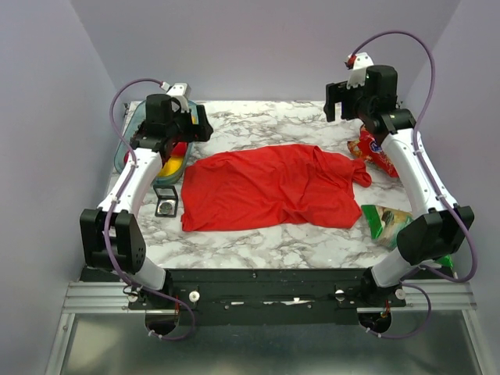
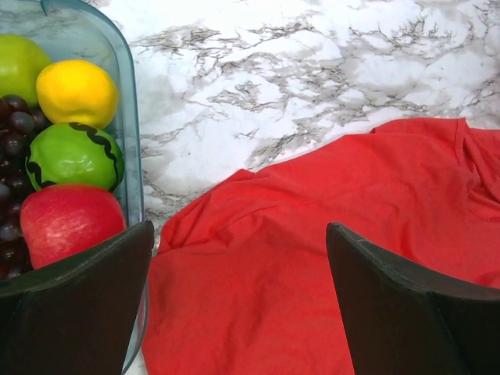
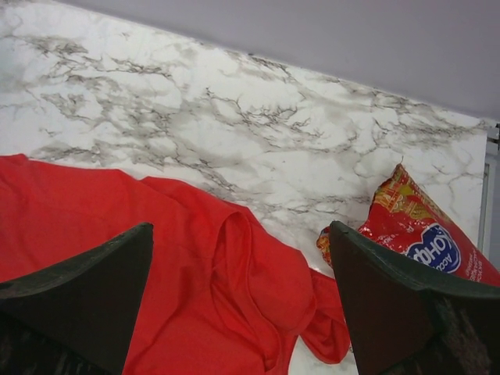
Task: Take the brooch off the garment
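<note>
The red T-shirt (image 1: 273, 187) lies spread and rumpled across the middle of the marble table; it also shows in the left wrist view (image 2: 312, 234) and the right wrist view (image 3: 156, 266). The brooch does not show in any view. My left gripper (image 1: 199, 125) hangs open and empty above the shirt's left end (image 2: 238, 305). My right gripper (image 1: 337, 101) hangs open and empty above the shirt's right end near the collar (image 3: 242, 305).
A clear tub of fruit (image 1: 160, 152) stands at the left (image 2: 129, 117). A small black square frame (image 1: 166, 203) lies by the shirt's left edge. A red snack bag (image 1: 375, 152) (image 3: 422, 234) and a green packet (image 1: 387, 219) lie at the right.
</note>
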You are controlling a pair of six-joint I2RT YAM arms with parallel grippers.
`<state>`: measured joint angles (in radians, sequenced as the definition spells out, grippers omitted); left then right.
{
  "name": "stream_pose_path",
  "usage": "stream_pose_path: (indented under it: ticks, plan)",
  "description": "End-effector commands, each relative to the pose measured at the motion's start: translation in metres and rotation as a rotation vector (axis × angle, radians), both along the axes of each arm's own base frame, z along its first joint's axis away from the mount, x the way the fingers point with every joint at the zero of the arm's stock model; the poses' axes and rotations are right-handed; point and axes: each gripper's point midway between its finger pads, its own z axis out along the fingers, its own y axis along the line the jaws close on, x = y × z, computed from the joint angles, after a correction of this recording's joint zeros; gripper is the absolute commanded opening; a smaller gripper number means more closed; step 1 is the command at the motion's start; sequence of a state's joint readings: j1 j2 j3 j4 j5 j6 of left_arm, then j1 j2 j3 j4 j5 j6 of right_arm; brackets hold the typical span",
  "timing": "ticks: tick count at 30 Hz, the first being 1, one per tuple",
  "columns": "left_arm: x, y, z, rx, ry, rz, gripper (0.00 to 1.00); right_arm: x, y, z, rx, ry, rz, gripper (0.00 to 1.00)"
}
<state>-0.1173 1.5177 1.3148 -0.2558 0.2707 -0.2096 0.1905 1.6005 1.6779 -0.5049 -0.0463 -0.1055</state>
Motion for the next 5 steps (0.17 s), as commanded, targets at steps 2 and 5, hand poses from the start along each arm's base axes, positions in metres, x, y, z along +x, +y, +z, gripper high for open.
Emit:
stream_pose_path:
  ticks: [2,5]
  plan:
    - [0.0125,-0.0068,0.0095,-0.04,-0.019,-0.011,0.99,0.0007,-0.0046,0.0233,-0.003,-0.074,-0.025,1.0]
    - [0.0148,-0.0094,0.0123,-0.044,-0.026,-0.018,0.99,0.0021,-0.0052,0.0265,-0.005,-0.082,-0.029,1.0]
